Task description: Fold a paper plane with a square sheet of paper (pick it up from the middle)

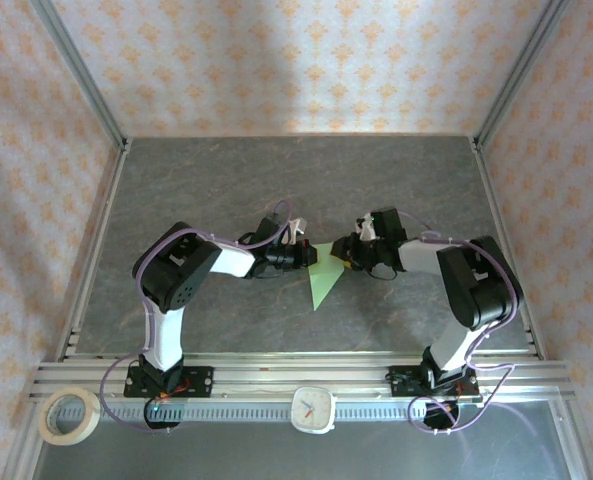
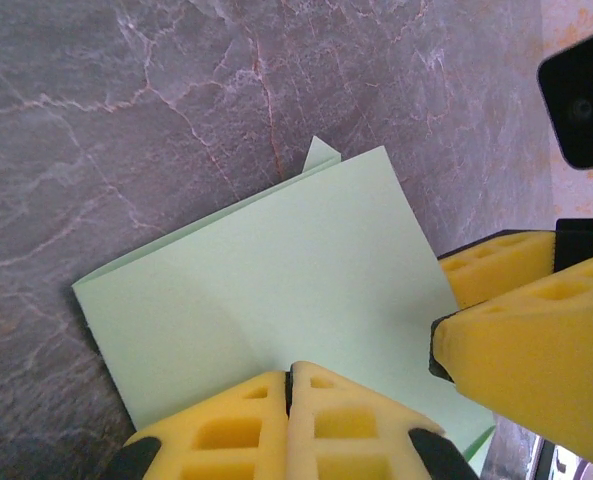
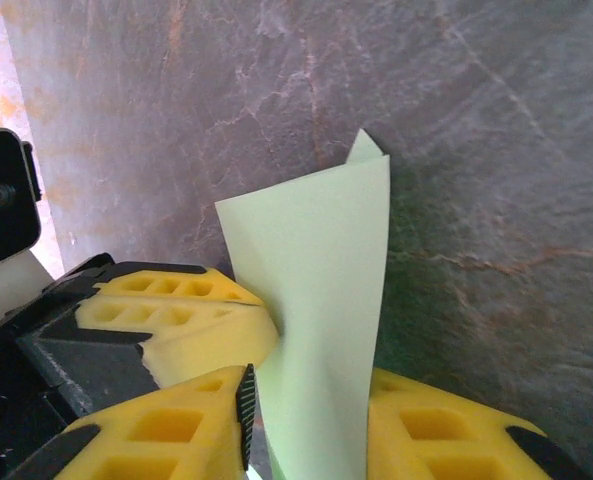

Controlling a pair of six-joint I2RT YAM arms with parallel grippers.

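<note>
Yellow pads (image 2: 226, 430) of the left gripper (image 2: 289, 385) sit lowest in its wrist view, jaws pressed together with their tips at the near edge of the folded sheet of paper (image 2: 276, 290); whether they pin it I cannot tell. Jaws of the right gripper (image 3: 311, 395) flank the sheet's edge and do not pinch it yet. For a clean crease, the left should probably anchor while the right draws the flap over with edges matched, since a corner peeks past the upper edge. From above, the sheet lies mid-frame on the tabletop (image 1: 226, 180) between the grippers, long axis near vertical, narrow tip toward lower left.
</note>
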